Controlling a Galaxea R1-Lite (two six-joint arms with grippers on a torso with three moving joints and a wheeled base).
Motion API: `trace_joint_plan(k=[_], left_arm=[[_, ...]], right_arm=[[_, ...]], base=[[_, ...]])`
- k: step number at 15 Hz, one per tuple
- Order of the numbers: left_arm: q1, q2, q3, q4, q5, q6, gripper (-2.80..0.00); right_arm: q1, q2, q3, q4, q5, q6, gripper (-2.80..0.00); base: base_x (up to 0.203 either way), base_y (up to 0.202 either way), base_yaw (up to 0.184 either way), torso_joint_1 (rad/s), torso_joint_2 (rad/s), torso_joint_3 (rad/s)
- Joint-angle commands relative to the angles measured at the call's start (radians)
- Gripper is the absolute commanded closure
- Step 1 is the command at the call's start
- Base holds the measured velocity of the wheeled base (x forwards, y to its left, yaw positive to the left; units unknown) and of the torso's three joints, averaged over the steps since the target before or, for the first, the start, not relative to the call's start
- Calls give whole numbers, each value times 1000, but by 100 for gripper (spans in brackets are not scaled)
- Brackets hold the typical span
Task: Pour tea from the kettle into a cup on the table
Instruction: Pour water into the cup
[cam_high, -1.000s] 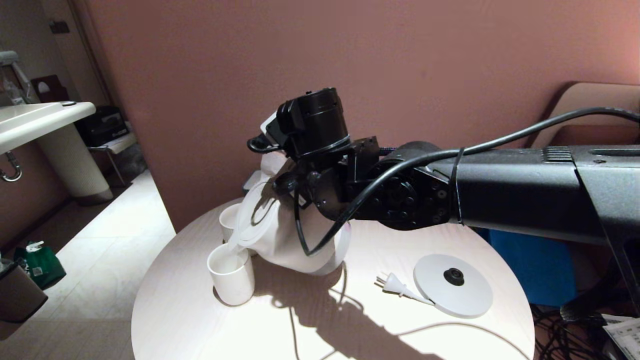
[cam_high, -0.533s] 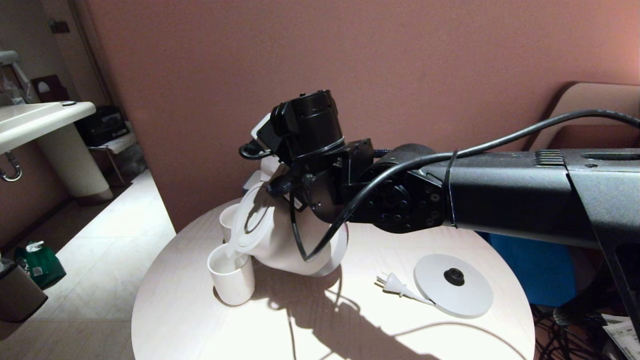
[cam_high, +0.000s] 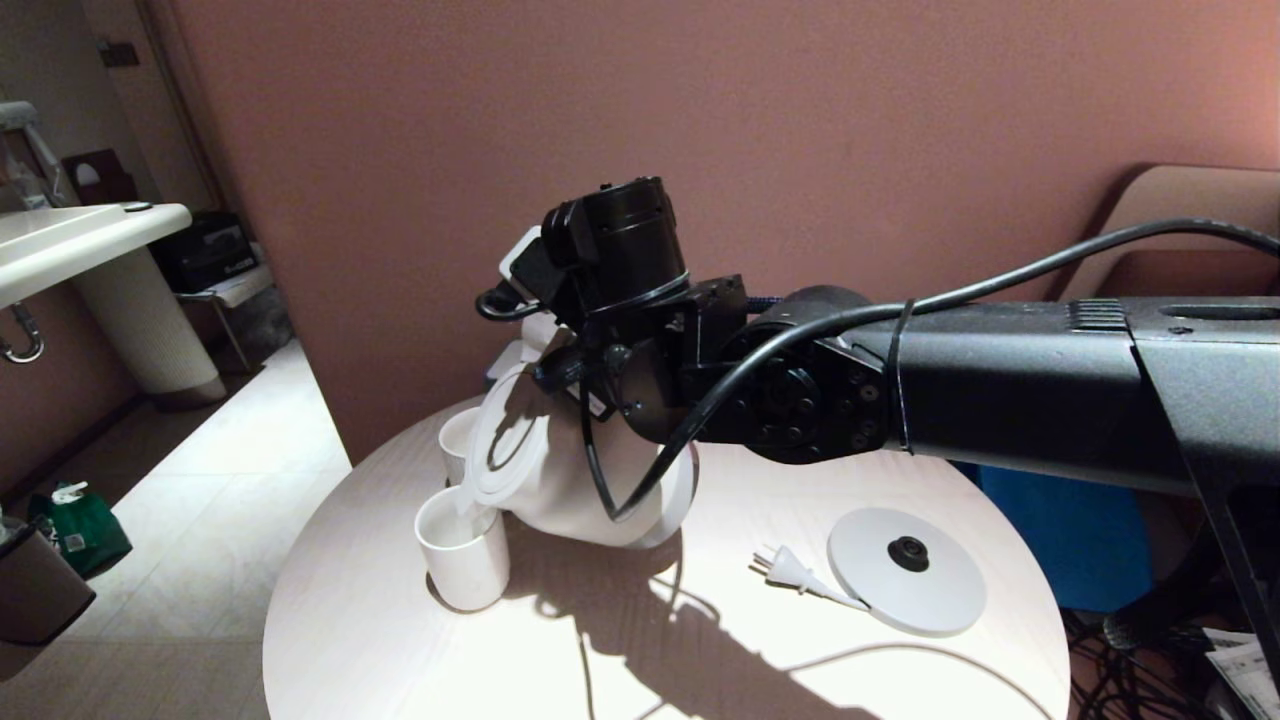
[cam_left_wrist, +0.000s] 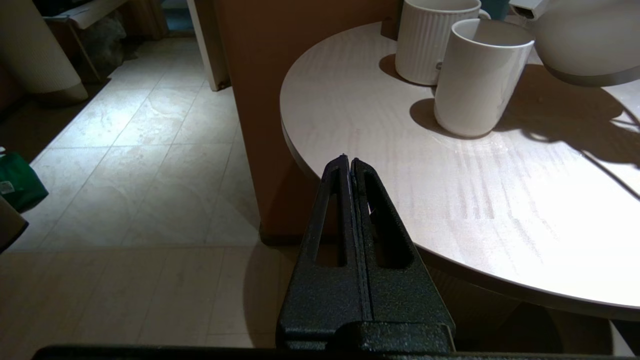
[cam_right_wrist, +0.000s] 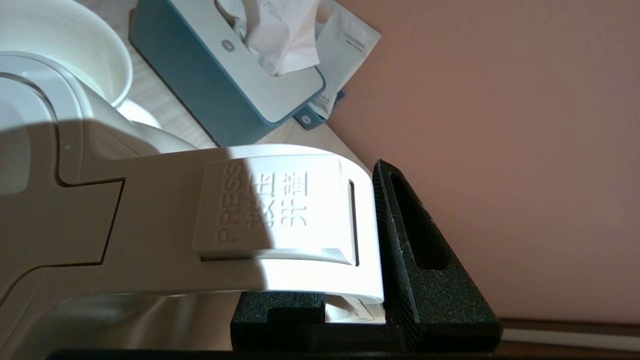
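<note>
The white kettle (cam_high: 570, 480) hangs tilted over the round pale wood table (cam_high: 700, 650), its spout (cam_high: 470, 497) down at the rim of the plain white cup (cam_high: 462, 548). My right gripper (cam_high: 572, 368) is shut on the kettle's looped handle (cam_right_wrist: 280, 215); one black finger (cam_right_wrist: 417, 250) presses its side and the other is hidden behind it. I cannot make out a stream of tea. The left wrist view shows the cup (cam_left_wrist: 477, 80) under the spout (cam_left_wrist: 524, 7). My left gripper (cam_left_wrist: 348, 161) is shut and empty, low beside the table's edge (cam_left_wrist: 300, 150).
A ribbed white mug (cam_high: 455, 438) stands just behind the cup. The grey base disc (cam_high: 905, 570) with its plug (cam_high: 785, 570) lies at the right of the table. A teal tissue box (cam_right_wrist: 225, 75) sits at the back. A washbasin (cam_high: 80, 240) stands far left.
Over the last second the right wrist and the kettle shifted slightly left and the kettle tipped a little further over the cup. In the last half second almost nothing moved.
</note>
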Motion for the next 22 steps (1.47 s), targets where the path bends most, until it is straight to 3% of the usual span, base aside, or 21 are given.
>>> trace_joint_plan(k=[1,22], left_arm=[[0,1,0,0,0,0,0],[-1,1,0,0,0,0,0]], right_arm=[[0,0,0,0,2,-7,0],[-7,6,-1,-57,4,-151,0]], base=[[0,0,0,0,0,0],[0,0,0,0,0,0]])
